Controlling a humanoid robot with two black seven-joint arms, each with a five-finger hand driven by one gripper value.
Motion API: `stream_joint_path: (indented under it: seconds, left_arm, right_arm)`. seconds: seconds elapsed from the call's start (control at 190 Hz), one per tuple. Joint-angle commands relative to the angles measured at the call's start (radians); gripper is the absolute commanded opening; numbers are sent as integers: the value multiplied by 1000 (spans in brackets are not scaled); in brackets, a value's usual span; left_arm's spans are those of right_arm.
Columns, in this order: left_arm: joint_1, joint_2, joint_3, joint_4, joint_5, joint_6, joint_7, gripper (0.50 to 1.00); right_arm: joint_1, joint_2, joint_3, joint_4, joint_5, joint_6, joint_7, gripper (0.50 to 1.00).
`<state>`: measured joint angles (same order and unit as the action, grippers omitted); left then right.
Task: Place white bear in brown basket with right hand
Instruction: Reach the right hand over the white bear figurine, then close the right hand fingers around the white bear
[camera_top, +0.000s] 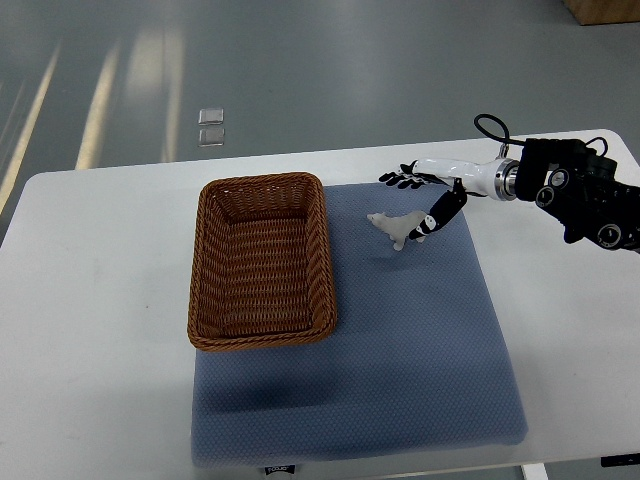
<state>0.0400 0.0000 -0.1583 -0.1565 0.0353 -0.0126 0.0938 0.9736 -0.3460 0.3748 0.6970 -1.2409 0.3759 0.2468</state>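
Note:
The white bear (392, 227) lies on the blue mat (400, 350), a little right of the brown wicker basket (203, 260), which holds nothing. My right hand (406, 205) reaches in from the right edge, just above and right of the bear. Its black fingers (398, 180) stretch left, spread and apart from the bear. Its thumb (440, 212) points down-left, with its tip at the bear's right end. No fingers close around the bear. My left arm is out of view.
The mat lies on a white table (90, 330) and the basket stands on the mat's left part. Two small clear squares (210, 127) lie on the floor beyond the table's far edge.

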Motion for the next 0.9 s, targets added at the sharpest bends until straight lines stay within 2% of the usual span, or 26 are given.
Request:
stream_joint_path:
  seconds: [0.0, 0.153, 0.47, 0.533, 0.623, 0.675, 0.734, 0.897]
  left_arm:
    - [0, 0, 0, 0, 0, 0, 0, 1000]
    - [0, 0, -1, 0, 0, 0, 0, 1000]
    - [1, 0, 0, 0, 0, 0, 0, 1000]
    - [0, 0, 0, 0, 0, -1, 1, 1000]
    - [1, 0, 0, 0, 0, 0, 1, 1000]
    - [1, 0, 0, 0, 0, 0, 0, 1000]
    - [0, 0, -1, 0, 0, 0, 0, 1000]
    - [0, 0, 0, 0, 0, 0, 0, 1000]
  right_arm:
    - [0, 2, -16, -2, -11, -14, 0, 926]
    - [5, 4, -122, -2, -74, -115, 8, 924]
    - [7, 19, -152, -2, -77, -137, 22, 901]
    - [7, 30, -154, -5, -77, -140, 22, 870]
    - [7, 36, -157, -7, -77, -157, 23, 860]
    - [7, 38, -160, -7, -78, -158, 23, 830]
    - [7, 39, -159, -8, -78, -158, 22, 819]
    - [7, 44, -162, -22, -78, -153, 22, 723]
